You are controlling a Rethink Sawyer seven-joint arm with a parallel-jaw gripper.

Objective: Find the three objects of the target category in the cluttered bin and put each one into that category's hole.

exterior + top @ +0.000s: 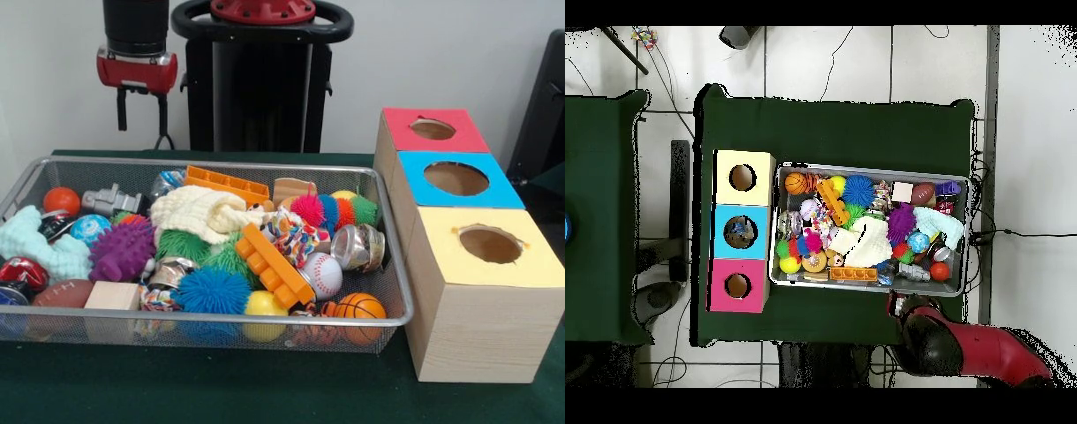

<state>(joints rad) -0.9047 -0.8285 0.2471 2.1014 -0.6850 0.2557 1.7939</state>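
In the front view, the red and black gripper (141,113) hangs at the upper left of the frame, above the far left edge of the silver wire mesh bin (265,334). Its two thin black fingers (122,108) hang apart with nothing between them. The bin fills the left and middle of the frame and is full of toys: a fuzzy blue spiky ball (211,291), a white baseball (323,274), a small orange basketball (360,307) and a long orange building brick (273,265). At the right stand three wooden boxes, each with a round hole: red top (434,130), blue top (456,178), yellow top (491,245). In the overhead view, the bin (871,283) sits in the middle, the boxes touch its left side, and the red arm (965,347) is at the lower right.
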